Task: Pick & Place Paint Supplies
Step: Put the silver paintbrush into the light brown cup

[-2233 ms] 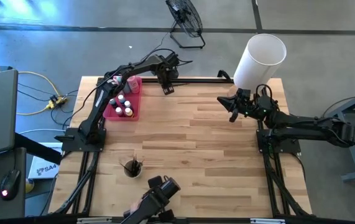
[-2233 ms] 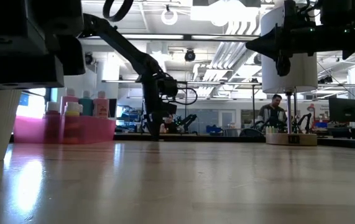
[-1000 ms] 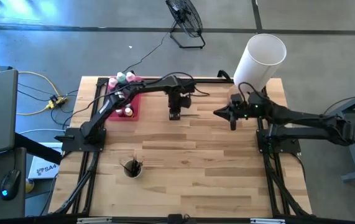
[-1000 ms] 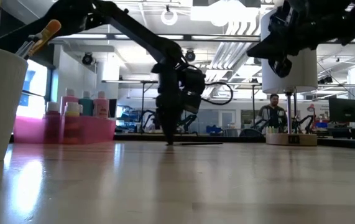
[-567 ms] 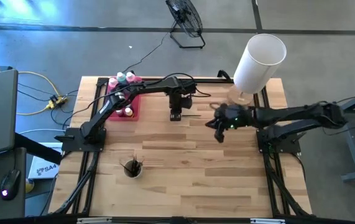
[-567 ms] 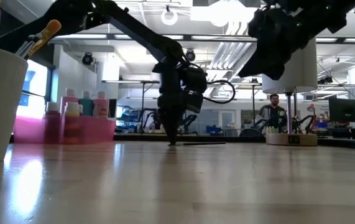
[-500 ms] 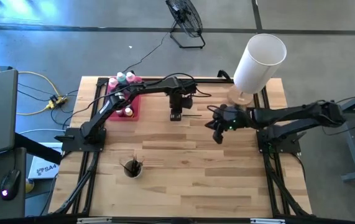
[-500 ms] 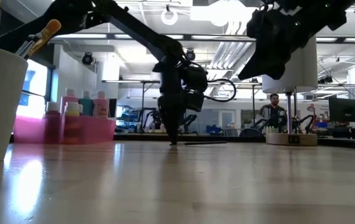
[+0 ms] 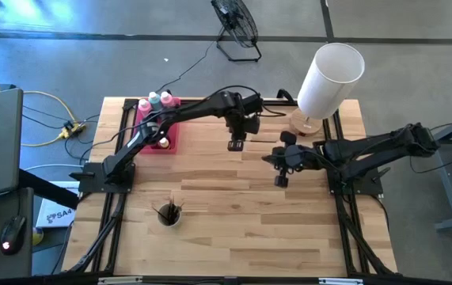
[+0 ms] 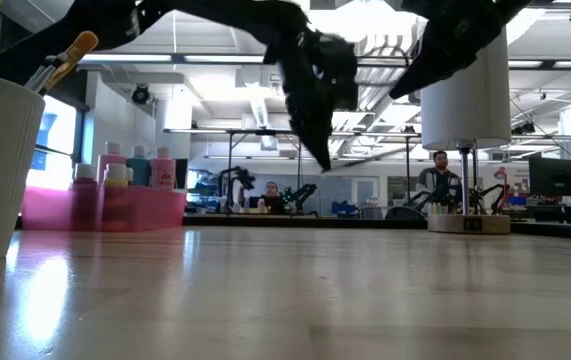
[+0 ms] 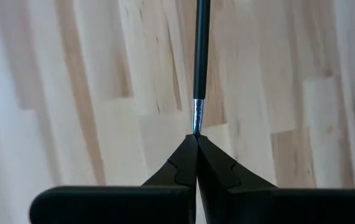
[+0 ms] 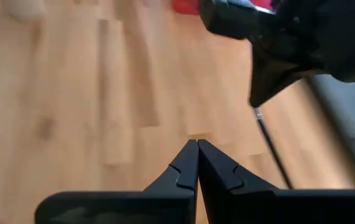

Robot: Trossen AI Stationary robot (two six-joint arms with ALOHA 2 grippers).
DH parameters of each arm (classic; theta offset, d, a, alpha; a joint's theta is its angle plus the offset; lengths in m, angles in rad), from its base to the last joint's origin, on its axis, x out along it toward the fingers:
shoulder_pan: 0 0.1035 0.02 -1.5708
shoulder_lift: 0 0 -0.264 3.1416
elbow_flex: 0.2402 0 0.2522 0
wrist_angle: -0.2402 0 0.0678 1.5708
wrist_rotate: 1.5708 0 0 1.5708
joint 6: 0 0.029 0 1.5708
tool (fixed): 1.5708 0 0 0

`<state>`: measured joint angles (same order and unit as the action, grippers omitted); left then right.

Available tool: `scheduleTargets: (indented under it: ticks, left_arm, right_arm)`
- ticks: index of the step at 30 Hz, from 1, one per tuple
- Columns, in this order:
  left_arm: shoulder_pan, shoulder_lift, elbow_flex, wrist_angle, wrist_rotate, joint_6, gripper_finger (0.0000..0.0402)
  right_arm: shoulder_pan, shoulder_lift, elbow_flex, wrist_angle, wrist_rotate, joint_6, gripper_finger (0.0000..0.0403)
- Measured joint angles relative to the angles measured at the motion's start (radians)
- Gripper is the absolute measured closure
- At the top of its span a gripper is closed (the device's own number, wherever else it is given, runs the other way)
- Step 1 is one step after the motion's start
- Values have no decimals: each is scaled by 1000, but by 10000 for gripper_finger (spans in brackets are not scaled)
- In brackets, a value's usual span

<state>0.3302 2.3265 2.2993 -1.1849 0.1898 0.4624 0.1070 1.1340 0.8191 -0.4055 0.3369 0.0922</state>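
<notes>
1. the pink tray (image 9: 167,141) sits at the table's far left corner, with three squeeze bottles (image 9: 155,100) standing at its far end and small paint pots (image 9: 162,142) inside it.
2. a white cup (image 9: 168,214) holding brushes stands well nearer the front edge than the tray; the white lampshade (image 9: 330,77) stands across the table from the tray, at the far right corner.
3. the left gripper (image 9: 235,145) hangs above the wood, right of the tray, its fingers pressed together on the metal end of a thin dark brush (image 11: 200,59).
4. the brush runs straight out ahead of the fingertips.
5. the right gripper (image 9: 280,181) hangs farther right of the tray, fingers together and holding nothing, near the left gripper but apart from it.
</notes>
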Motion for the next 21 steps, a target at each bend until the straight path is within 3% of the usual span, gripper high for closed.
scheduleTargets:
  ticks: [3,11,13,18,21]
  left_arm:
    - [-9,-6,59,-32,-29,-34,401]
    - [-23,-29,49,-131,-69,-107,401]
    - [-25,-29,48,-125,-61,-126,401]
    - [-36,-29,48,-120,-2,-158,401]
    - [-45,-29,49,-124,5,-158,401]
  right_arm:
    - [22,2,2,-2,109,-125,401]
    - [72,26,22,6,401,-427,401]
    - [69,37,25,11,387,-455,401]
    - [43,52,25,13,109,-512,401]
    - [29,53,25,16,47,-517,401]
